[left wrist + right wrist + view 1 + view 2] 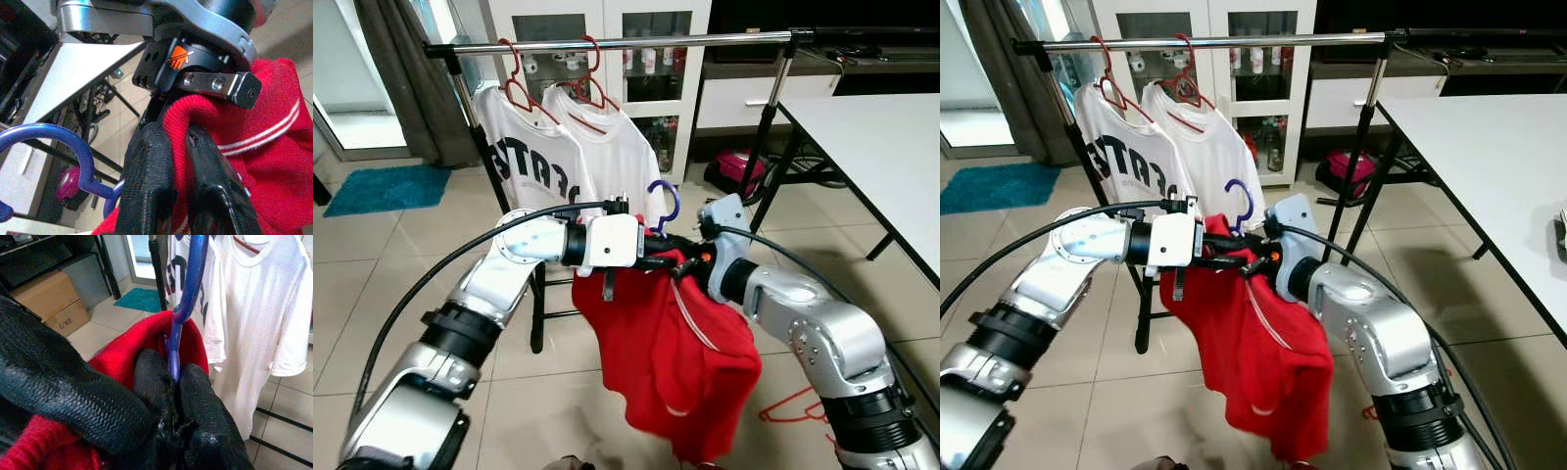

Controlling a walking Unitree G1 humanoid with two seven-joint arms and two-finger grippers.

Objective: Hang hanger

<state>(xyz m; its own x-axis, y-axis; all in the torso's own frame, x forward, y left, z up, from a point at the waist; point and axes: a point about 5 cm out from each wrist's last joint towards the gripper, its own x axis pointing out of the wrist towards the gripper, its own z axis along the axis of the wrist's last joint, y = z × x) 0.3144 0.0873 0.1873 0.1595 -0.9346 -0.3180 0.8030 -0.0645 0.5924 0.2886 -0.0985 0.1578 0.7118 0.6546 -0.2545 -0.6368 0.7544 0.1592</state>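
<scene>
Left gripper (181,161) pinching red shirt (666,372) collar | right gripper (171,377) clamped on blue hanger (188,293)

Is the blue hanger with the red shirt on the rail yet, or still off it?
Off. The blue hanger hook sits well below the rail, held up by the right gripper, red shirt hanging beneath.

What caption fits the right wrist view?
Right gripper shut on blue hanger carrying red shirt, white shirts beyond.

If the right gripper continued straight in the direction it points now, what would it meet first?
Probably the nearer white T-shirt on the rack: the right gripper, shut on the blue hanger, points at it. Depth is unclear.
</scene>
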